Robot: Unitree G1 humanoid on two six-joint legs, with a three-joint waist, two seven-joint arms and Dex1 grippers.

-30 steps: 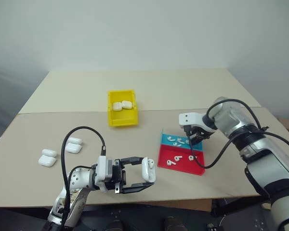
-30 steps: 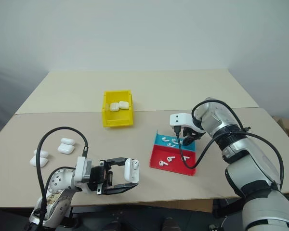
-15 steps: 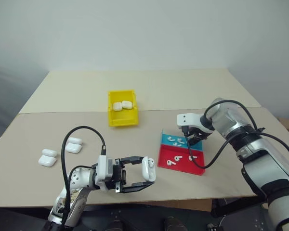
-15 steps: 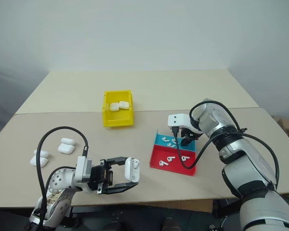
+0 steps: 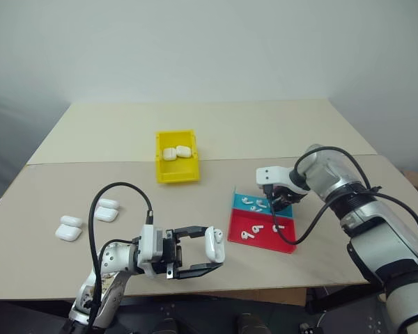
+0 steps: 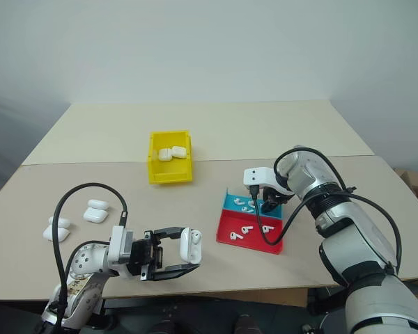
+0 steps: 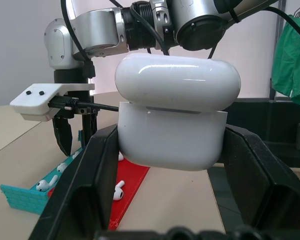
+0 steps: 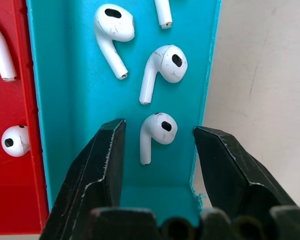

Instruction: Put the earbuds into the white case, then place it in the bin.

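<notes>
Beige tabletop (image 5: pixel 265 132) against a plain pale wall. Head view: the bin (image 5: pixel 176 166), yellow, sat mid-table holding two closed cases. Near and right of the bin lay the red-and-blue tray (image 5: pixel 265 223) with scattered earbuds (image 5: pixel 249 233). Spare cases (image 5: pixel 70 228) lay well left of the bin, toward the near edge. The left gripper (image 5: pixel 202 252), nearer than the bin, pinched the white case (image 5: pixel 214 244), lid shut. The right gripper (image 5: pixel 279 204) pointed down over the tray's blue half.

Left wrist view: both fingers (image 7: pixel 87 180) pressed against the white case's sides.

Right wrist view: fingers (image 8: pixel 107 155) spread, straddling one earbud (image 8: pixel 157 131) in the blue section, not touching it.
</notes>
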